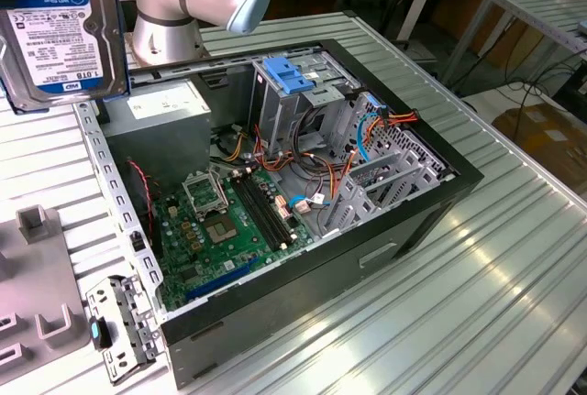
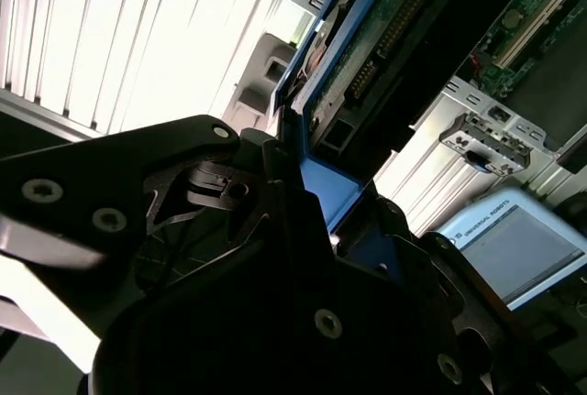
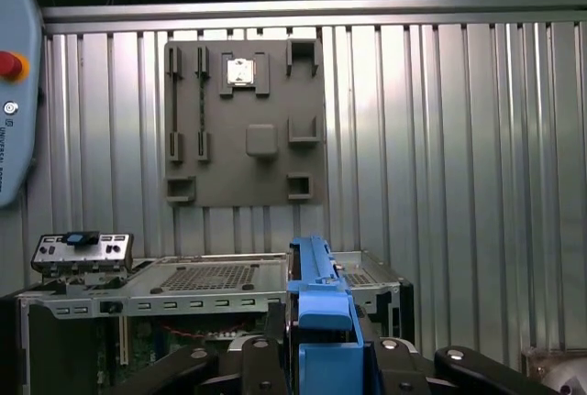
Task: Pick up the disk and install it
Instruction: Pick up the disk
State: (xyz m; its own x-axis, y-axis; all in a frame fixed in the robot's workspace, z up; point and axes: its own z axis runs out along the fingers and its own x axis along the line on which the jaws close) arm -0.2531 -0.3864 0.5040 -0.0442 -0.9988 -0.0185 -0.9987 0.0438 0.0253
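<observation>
The tool (image 3: 321,351) clamps the disk (image 3: 316,285) edge-on (exterior view shows its label (image 1: 57,42)).

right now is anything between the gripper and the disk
Nothing. The gripper is shut on the disk, clamping its blue-railed edge, as both wrist views show. In the exterior view the disk is held aloft.

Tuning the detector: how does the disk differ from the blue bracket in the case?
The disk is dark metal with a white label; the blue bracket is bare ribbed plastic. The disk is held in the gripper, outside the case; the blue bracket sits atop the drive cage inside it. Both show blue plastic.
</observation>
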